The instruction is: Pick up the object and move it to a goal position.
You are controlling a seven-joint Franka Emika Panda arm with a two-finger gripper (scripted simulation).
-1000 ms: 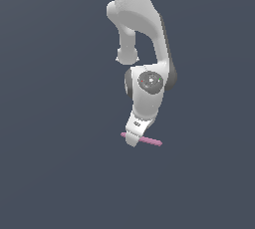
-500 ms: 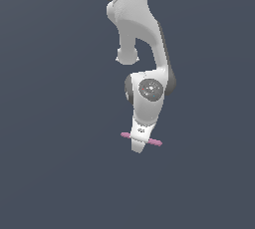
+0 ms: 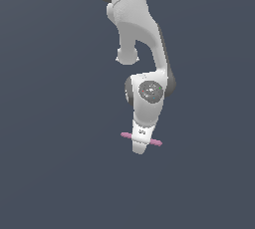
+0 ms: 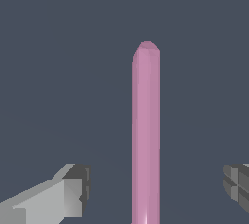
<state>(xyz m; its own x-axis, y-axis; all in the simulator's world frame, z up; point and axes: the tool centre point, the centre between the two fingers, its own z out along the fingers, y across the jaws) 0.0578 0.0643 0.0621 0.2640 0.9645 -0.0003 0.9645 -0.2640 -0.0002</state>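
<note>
your end effector [image 4: 153, 189] hangs with its fingers [image 4: 68, 191] spread apart at 9 and 3 o'clock, the pink rod [image 4: 146, 135] running between them toward 12, touching neither. in the exterior view the rod [image 3: 156, 143] crosses behind the hand. it looks stiff, light and smooth; take it at mid-length or it may pivot.

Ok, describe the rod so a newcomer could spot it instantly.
Follow the white arm down to its end effector. Behind that tip lies the pink rod, thin and straight, poking out on both sides. It is the only coloured thing against the plain dark grey background.
</note>
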